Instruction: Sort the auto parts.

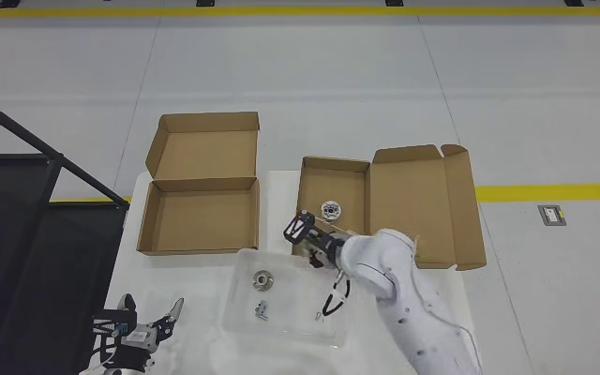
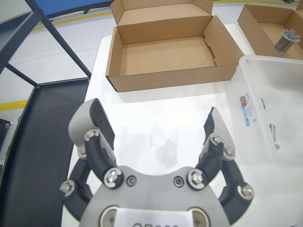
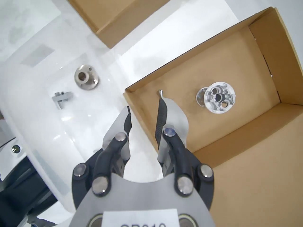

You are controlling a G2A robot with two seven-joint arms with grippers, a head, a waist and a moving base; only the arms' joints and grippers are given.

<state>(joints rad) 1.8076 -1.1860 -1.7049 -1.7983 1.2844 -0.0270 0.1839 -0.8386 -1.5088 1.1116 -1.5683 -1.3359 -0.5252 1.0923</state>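
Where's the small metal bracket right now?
In the top view the bracket lies in the left half of the clear bin, just nearer the robot than the flanged hub.

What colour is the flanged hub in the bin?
Silver-grey metal flanged hub; best in right wrist view.

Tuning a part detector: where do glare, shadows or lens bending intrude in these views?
Right wrist view: glare streaks on the clear bin beside the flanged hub and bracket. Left wrist view: the left pincer throws a soft shadow on the white table, and the yellow floor line curves. Top view: even light, faint shadows.
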